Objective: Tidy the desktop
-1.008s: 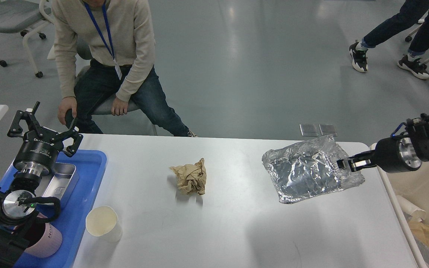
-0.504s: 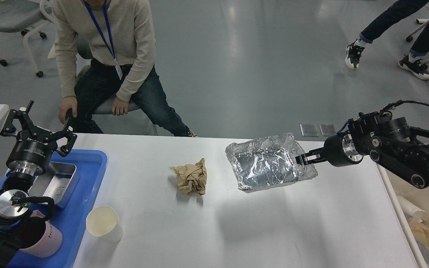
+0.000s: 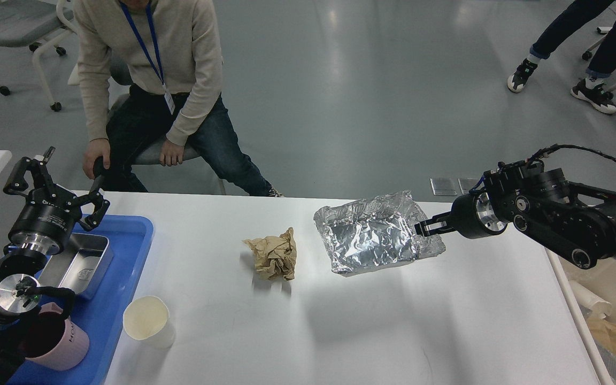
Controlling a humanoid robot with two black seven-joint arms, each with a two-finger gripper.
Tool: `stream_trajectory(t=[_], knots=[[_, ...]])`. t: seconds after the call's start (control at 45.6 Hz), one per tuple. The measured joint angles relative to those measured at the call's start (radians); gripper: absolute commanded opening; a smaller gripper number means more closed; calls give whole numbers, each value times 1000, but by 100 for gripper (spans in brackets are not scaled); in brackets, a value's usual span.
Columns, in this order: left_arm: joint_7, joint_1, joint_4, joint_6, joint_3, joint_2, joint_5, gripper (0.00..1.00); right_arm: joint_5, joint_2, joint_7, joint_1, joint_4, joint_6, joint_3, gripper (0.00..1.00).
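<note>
the right gripper point(image 3: 424, 226) is clamped on the edge of a crinkled silver foil bag point(image 3: 375, 233), held above the white rectangular desktop point(image 3: 340, 331). the left gripper point(image 3: 54, 179) hangs with its fingers spread apart over a blue plastic tray point(image 3: 126, 267).

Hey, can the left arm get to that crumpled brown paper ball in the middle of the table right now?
Probably yes: the left gripper is open and empty, and bare desktop lies between it and the crumpled brown paper.

White desktop point(image 3: 351, 331), silver foil bag point(image 3: 375, 232), brown paper ball point(image 3: 274, 255), blue tray point(image 3: 126, 251)
</note>
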Motion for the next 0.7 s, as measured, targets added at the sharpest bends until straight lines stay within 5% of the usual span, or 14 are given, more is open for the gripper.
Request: stream_trajectory(t=[0.351,0.701], knots=[[0,3,0,13,0,0,68,96,65,15,-126,19,2,6,-2,0],[12,2,0,20,-1,5,152,96,71,14,-145,15,11,6,-2,0]])
